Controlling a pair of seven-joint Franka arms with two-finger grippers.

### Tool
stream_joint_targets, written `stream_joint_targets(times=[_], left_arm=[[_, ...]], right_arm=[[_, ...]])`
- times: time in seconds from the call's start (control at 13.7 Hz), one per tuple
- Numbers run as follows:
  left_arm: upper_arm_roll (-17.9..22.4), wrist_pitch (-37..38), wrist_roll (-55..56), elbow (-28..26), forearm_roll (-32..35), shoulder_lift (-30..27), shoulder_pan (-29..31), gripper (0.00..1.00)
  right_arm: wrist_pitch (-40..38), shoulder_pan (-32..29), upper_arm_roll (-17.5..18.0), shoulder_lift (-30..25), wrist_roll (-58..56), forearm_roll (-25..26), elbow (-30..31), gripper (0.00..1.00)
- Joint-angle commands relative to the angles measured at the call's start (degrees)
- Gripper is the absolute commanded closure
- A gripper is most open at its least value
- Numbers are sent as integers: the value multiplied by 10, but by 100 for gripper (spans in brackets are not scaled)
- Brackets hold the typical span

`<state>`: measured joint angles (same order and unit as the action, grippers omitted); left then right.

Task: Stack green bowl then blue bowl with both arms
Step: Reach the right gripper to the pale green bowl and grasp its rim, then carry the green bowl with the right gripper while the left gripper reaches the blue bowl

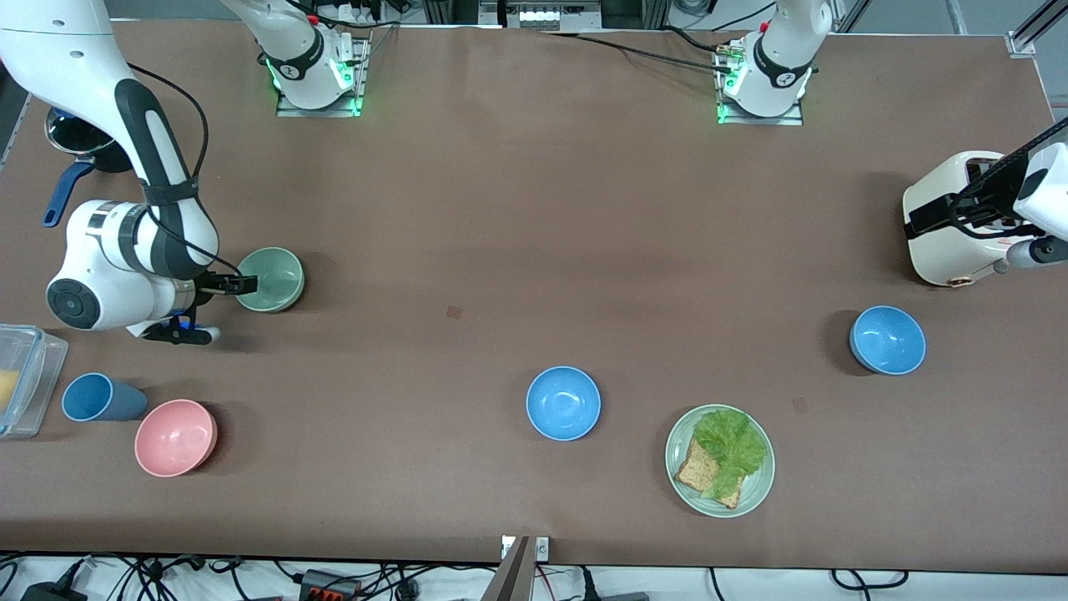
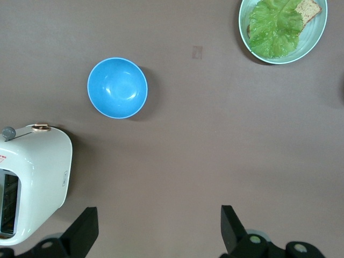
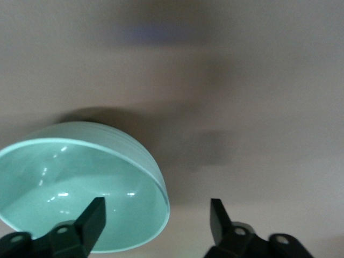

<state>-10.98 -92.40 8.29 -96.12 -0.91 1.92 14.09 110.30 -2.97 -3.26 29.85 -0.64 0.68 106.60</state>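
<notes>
One green bowl [image 1: 269, 280] sits near the right arm's end of the table, with the right gripper [image 1: 238, 285] at its 9 o'clock rim, fingers spread astride the rim, one inside. Two blue bowls: one [image 1: 563, 403] mid-table at the green bowl's 4 o'clock, one [image 1: 888, 340] nearer the left arm's end. The left gripper [image 2: 158, 228] hangs released over bare table beside one toaster [image 1: 951, 221].

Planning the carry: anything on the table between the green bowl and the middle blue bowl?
Nothing visible. The right gripper is open at the rim of the green bowl, one finger inside it. Bare table runs from there to the blue bowl.
</notes>
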Motion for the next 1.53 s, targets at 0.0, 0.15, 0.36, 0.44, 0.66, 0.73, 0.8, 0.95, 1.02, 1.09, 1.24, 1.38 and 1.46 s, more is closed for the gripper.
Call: stream_joint_targets(times=[0.0,0.15,0.36,0.44,0.66,0.73,0.8,0.95,1.02,1.09,1.24,1.38,1.46], left_arm=[[-2,15,-8,14,-2,7,3,0],[-2,15,-8,12,-2,7,3,0],[-1,17,-6,12,-2,7,5,0],[-1,23,-6,12,-2,7,5,0],[0,22,-8,15,0,14,4,0],[-2,20,-9,16,16,14,4,0],[-2,18,-10,17,39,16,1,0],[-2,10,-10,18,52,28,1,0],[-2,8,-12,17,49,33,5,0],[0,-1,-12,18,50,37,6,0],[4,-1,-13,18,50,51,8,0],[4,5,-13,17,48,52,20,0],[4,5,-13,17,46,54,27,0]], right_arm=[[2,-6,4,2,-3,4,14,24],[-2,-12,4,11,-3,4,14,40],[-12,-13,5,10,-2,1,13,93],[-19,-12,9,9,-2,0,13,100],[-41,-10,34,3,-3,-15,2,100],[-55,-9,53,1,-4,-26,-8,100],[-67,-8,77,-1,-3,-33,-20,100],[-78,-5,148,-2,16,-52,-49,100],[-77,-3,177,-1,34,-57,-56,100],[-74,6,202,0,58,-67,-63,100],[-64,48,221,1,98,-78,-71,100],[-49,130,222,10,155,-79,-88,100],[-29,166,222,17,196,-79,-90,100]])
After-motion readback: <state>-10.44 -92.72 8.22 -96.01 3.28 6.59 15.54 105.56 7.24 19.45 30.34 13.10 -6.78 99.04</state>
